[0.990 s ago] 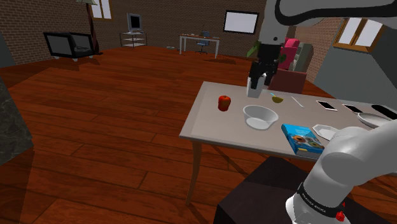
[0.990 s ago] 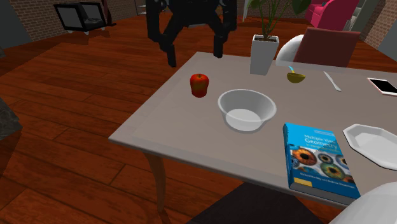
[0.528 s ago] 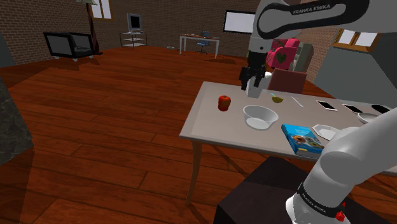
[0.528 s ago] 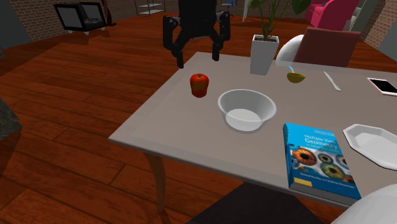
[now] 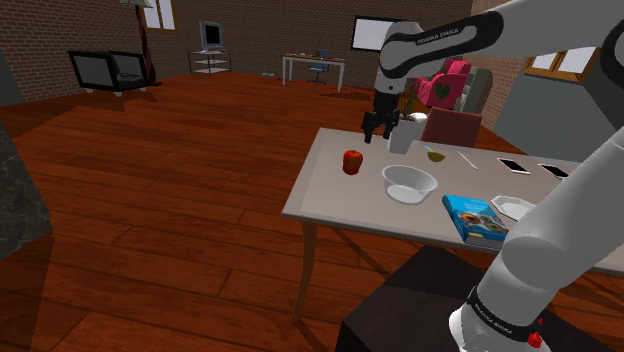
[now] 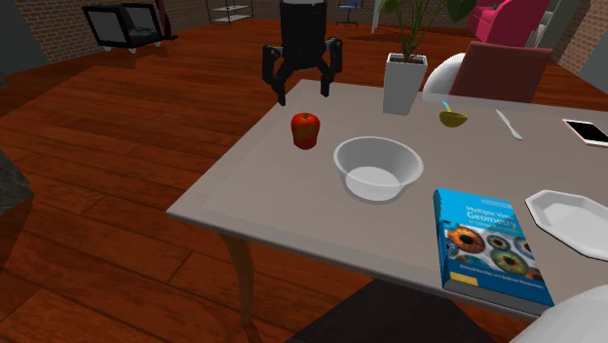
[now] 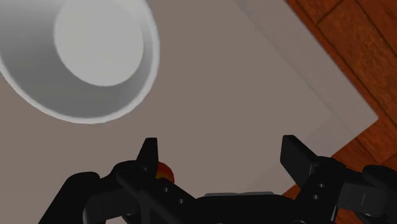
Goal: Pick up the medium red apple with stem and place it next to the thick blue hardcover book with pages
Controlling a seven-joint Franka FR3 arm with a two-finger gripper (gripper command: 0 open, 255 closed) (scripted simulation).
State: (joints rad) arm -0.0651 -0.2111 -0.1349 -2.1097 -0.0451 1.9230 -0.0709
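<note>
Pincer (image 6: pixel 303 95) hovering wide open, empty, above red apple (image 6: pixel 305 129) sitting on worktop (image 6: pixel 273 195) near white bowl (image 6: pixel 377 168), blue book (image 6: pixel 490 248) well apart. Risk: apple lying off-centre near one finger; descending so could be knocking it rolling toward edge.

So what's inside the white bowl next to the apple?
Nothing visible: the white bowl shows a bare white floor and walls. The table under it is bare.

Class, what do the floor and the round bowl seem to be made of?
The reddish-brown plank floor looks like polished wood: board seams, grain, soft sheen. The round white bowl is plain and smooth, perhaps ceramic or plastic; its look leaves that open.
</note>
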